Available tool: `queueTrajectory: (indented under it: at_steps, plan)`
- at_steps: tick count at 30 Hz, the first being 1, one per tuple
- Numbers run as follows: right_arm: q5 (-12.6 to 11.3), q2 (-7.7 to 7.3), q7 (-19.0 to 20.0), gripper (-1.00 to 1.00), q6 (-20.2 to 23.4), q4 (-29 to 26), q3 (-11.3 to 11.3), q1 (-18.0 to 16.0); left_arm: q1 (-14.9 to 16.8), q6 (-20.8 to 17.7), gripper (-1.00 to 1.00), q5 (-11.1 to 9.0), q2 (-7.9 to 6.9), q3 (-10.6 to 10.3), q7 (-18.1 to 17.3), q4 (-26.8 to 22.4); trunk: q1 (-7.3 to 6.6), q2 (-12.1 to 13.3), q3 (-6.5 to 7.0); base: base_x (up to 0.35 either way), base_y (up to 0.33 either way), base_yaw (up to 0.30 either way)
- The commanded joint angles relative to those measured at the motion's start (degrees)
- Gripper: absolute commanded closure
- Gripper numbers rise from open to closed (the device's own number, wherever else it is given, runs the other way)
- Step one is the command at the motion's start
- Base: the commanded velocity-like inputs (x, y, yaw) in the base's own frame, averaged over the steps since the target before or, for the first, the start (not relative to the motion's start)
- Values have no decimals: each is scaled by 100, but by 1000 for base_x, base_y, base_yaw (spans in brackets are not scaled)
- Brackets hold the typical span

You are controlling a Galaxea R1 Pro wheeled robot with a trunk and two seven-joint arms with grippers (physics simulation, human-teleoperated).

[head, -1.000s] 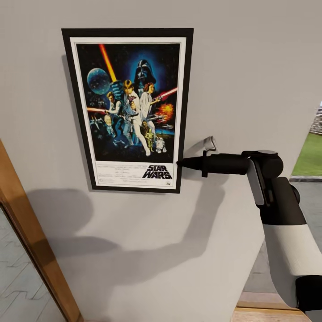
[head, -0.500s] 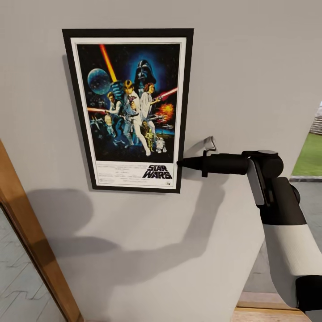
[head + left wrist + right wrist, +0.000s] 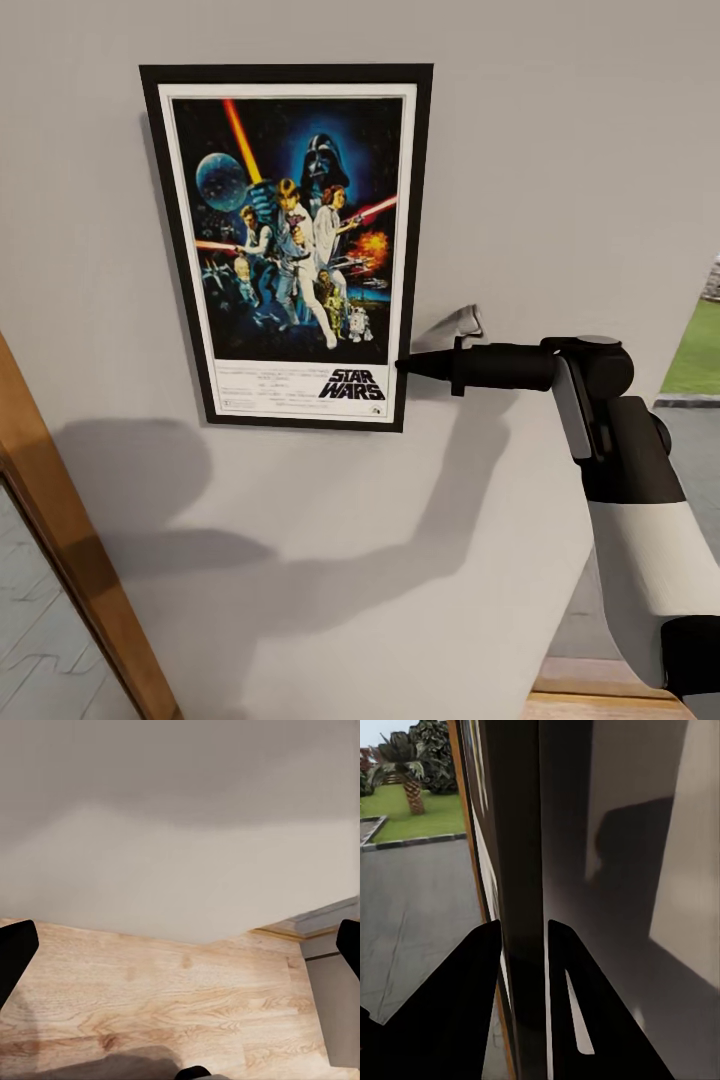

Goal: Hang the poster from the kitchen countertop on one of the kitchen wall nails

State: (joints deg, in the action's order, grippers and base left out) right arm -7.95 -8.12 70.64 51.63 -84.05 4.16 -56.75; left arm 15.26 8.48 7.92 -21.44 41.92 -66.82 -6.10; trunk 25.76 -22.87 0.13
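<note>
The right gripper (image 3: 402, 365) pinches the poster (image 3: 290, 240) by its frame edge near the lower corner, its fingers (image 3: 472, 1005) closed either side of the thin black rim. The poster stands upright and flat against the grey wall (image 3: 540, 160), stretching up and away from the claw. Release should be slow, opening only once the frame hangs by itself. No nail is visible; whether the frame has caught one is unclear. The left gripper (image 3: 180, 952) hangs open, empty, above wooden floor (image 3: 150, 1005).

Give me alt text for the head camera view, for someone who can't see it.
A framed Star Wars poster is held flat against a grey wall, with the robot's right hand pinching the frame's lower right edge. The black-and-white right arm reaches in from the right, and a wooden door frame slants across the lower left.
</note>
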Motion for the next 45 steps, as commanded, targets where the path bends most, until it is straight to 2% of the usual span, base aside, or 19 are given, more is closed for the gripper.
queueTrajectory:
  at_steps: [1, 13, 19, 20, 22, 32, 33, 35, 41, 42, 45]
  plan:
    - [-31, -4, 3, 100, 40, 2, 6, -3, 3, 58, -100, 61, 0, 45, -6, 4, 2, -5, -2, 7, 0, 0]
    - [-31, -5, 3, 100, 40, 0, 6, 3, 2, 58, -100, 61, 0, 45, -6, 5, 2, -5, -2, 2, 0, 0]
    - [-134, -40, -190, 100, 95, -50, -186, 167, -105, 93, -100, 112, -10, 30, -17, -20, 2, -5, -3, 0, 0, 0]
    - [-162, -83, -132, 100, -115, -90, 201, 167, -105, 93, -100, 112, -10, 30, -17, -20, 2, -5, -3, 0, 0, 0]
    - [-194, -40, -190, 100, -93, -50, 266, 167, -105, 93, -100, 112, -10, 30, -17, -20, 2, -5, -3, 0, 0, 0]
    - [-200, -40, -190, 100, -90, -50, 267, 167, -105, 93, -100, 112, -10, 30, -17, -20, 2, -5, -3, 0, 0, 0]
    - [-200, -38, -157, -100, -90, -38, 267, 148, -98, 93, -100, 108, -5, 29, -16, -21, 2, -5, -3, 0, 0, 0]
    - [-134, -39, -92, -100, -27, -15, 203, 134, -111, 93, -100, 101, -23, 28, -17, -17, 2, -5, -3, 0, 0, 0]
    - [-148, -32, -2, -100, 53, -20, 18, 129, -119, 93, -100, 96, -29, 29, -16, -14, 2, -5, -3, 0, 0, 0]
    - [-87, -32, -1, -100, 28, -20, -295, 129, -119, 93, -100, 96, -29, 30, -16, -14, 2, -5, -3, 0, 0, 0]
    - [-91, -32, 1, -100, 25, -24, -299, 129, -120, 97, -100, 96, -27, 33, -17, -14, 2, -5, -3, -71, 0, 0]
